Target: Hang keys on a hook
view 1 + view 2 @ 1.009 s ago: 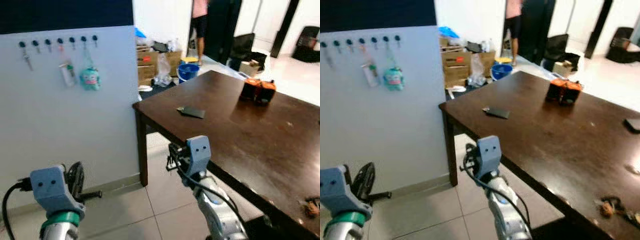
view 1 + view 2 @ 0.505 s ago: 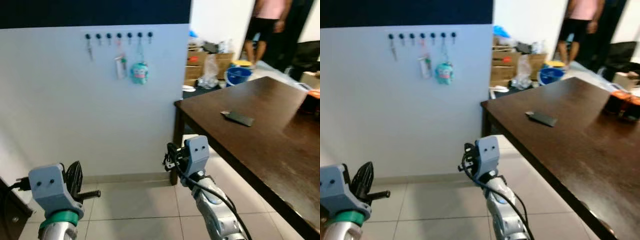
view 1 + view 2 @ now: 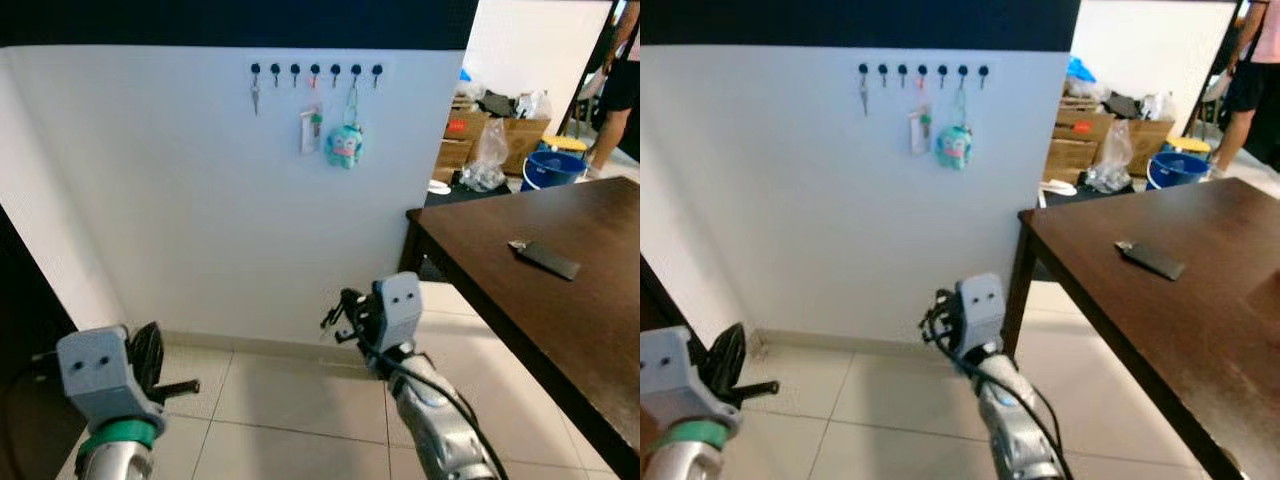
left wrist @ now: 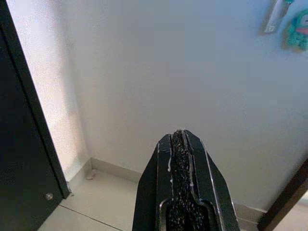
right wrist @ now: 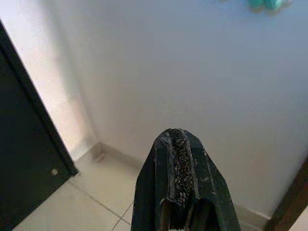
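Open tiled floor lies between the robot and the white wall, whose row of hooks is partly taken by a key, a tag and a teal toy, while the dark table blocks the right side.

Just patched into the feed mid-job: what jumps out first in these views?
A row of black hooks high on the white wall straight ahead, three already hung: a small key, a white tag and a teal plush charm. A dark wooden table juts in from the right, a flat black object on it. Both grippers, left and right, sit low, fingers closed.
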You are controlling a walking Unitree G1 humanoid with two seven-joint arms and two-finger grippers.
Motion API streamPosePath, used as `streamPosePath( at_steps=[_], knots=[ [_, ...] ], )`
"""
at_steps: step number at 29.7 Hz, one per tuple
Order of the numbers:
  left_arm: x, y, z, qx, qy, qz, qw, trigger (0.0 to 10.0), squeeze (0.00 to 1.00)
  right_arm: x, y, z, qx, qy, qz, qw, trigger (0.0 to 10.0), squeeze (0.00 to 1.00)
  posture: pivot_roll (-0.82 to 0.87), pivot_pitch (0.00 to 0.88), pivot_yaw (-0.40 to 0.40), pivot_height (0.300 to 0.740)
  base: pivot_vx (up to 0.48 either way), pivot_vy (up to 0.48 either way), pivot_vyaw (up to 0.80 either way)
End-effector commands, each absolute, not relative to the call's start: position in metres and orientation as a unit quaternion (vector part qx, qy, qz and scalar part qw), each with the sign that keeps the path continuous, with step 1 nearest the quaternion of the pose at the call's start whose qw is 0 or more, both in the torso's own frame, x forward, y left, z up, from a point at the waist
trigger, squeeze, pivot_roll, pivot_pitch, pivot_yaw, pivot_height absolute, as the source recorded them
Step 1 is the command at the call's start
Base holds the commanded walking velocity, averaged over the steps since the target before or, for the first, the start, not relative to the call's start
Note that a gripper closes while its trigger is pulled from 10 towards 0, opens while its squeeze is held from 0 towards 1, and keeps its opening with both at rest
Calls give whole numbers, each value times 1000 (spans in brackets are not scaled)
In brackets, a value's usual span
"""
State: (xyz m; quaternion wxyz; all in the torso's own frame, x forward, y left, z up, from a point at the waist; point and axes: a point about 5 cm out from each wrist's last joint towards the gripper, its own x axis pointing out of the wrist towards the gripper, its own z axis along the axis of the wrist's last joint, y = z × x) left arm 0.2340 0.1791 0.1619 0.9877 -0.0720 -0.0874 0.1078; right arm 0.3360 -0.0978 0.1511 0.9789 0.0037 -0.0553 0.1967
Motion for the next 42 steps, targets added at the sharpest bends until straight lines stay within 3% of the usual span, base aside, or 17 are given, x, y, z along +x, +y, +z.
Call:
streamPosePath(
  at_steps=[1,39,42],
  knots=[
    [234,180,159,-68,-80,112,988,10000,0,334,-97,145,6,-42,197,979,10000,0,-50,7,87,740,0,0,0],
    [233,180,158,-73,-79,114,988,10000,0,333,-89,161,-36,-85,227,970,10000,0,-55,16,86,740,279,0,0],
    [233,180,158,-73,-79,115,988,10000,0,332,-88,161,-39,-83,230,969,10000,0,-55,16,86,740,264,0,800]
  ],
)
